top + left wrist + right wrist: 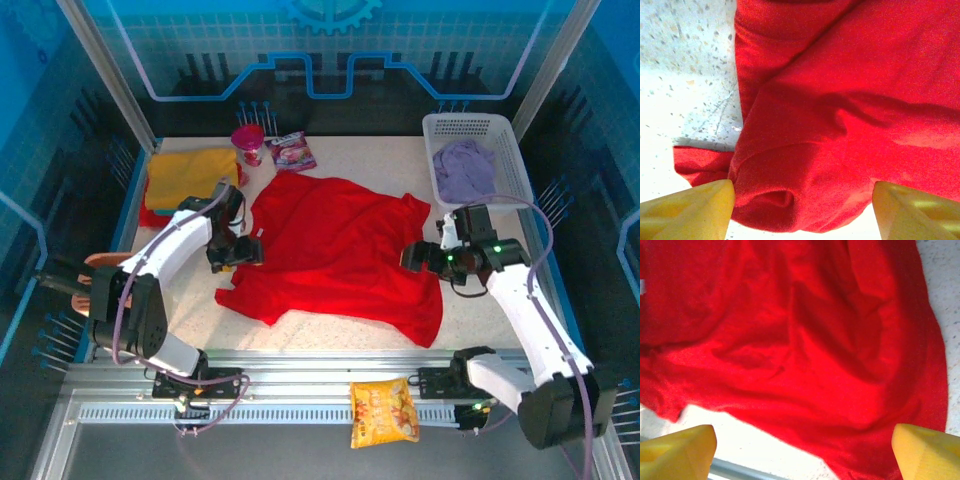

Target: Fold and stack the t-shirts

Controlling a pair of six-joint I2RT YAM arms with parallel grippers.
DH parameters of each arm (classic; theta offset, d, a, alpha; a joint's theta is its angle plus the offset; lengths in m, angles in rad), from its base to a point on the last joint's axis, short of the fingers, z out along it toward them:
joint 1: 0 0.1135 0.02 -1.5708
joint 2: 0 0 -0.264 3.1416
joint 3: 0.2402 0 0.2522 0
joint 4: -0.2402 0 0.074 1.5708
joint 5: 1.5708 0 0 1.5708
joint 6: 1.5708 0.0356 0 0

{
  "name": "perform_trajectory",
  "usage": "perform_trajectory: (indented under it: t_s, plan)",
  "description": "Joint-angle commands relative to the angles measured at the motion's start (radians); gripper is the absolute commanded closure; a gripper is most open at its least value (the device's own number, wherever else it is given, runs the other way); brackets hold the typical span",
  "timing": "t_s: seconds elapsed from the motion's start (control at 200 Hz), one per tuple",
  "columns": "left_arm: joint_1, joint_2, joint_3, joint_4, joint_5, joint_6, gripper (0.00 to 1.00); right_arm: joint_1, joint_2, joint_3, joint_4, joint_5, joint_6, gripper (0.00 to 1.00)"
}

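Observation:
A bright red t-shirt (340, 250) lies spread and wrinkled across the middle of the table. My left gripper (245, 250) is at its left edge and stands open, its yellow fingers (690, 210) wide apart around a bunched fold of the red shirt (840, 125). My right gripper (415, 257) hovers open over the shirt's right side, above the red cloth (790, 340) and its hem. A folded mustard yellow shirt (190, 172) sits at the back left with a red edge under it. The pale lilac shirt (465, 170) lies crumpled in the basket. The teal shirt shows as a strip under the yellow shirt.
The white lattice basket (510, 150) stands at the back right. A pink cup (248, 143) and a purple packet (292, 150) sit at the back by the yellow shirt. An orange-yellow snack bag (385, 412) lies on the metal rail in front.

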Motion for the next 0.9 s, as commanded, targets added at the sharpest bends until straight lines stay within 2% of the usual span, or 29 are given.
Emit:
perform_trajectory:
  t_s: [0.0,0.15,0.28,0.45,0.605,0.685,0.825,0.85,0.875,0.895]
  plan:
    - [-0.012,0.039,-0.059,0.052,0.029,-0.059,0.28,0.011,0.092,0.024,0.004,0.134,-0.001,0.08]
    - [-0.015,0.039,-0.139,0.127,0.012,-0.116,0.38,0.006,0.086,-0.087,0.058,0.188,0.054,0.07]
    - [-0.040,0.025,-0.184,0.153,0.028,-0.156,0.68,0.001,0.061,-0.134,0.086,0.183,0.064,0.07]
    - [-0.073,-0.045,-0.244,0.115,0.020,-0.202,1.00,-0.021,0.055,-0.104,0.078,0.161,0.043,0.07]
    - [-0.084,-0.169,-0.279,-0.001,-0.043,-0.251,1.00,-0.067,0.067,-0.082,0.082,0.153,0.020,0.07]
    - [-0.099,-0.215,-0.275,-0.017,0.013,-0.293,1.00,-0.099,0.077,-0.076,0.097,0.154,0.017,0.07]
    - [-0.135,-0.240,-0.246,-0.104,-0.028,-0.311,1.00,-0.105,0.116,-0.010,0.130,0.183,0.007,0.09]
    - [-0.134,-0.240,-0.244,-0.114,-0.028,-0.306,0.83,-0.102,0.130,0.012,0.139,0.181,0.001,0.09]
    - [-0.135,-0.239,-0.239,-0.122,-0.032,-0.297,0.59,-0.097,0.146,0.029,0.145,0.179,-0.005,0.10]
    - [-0.135,-0.237,-0.234,-0.131,-0.034,-0.291,0.48,-0.091,0.165,0.044,0.148,0.180,-0.010,0.11]
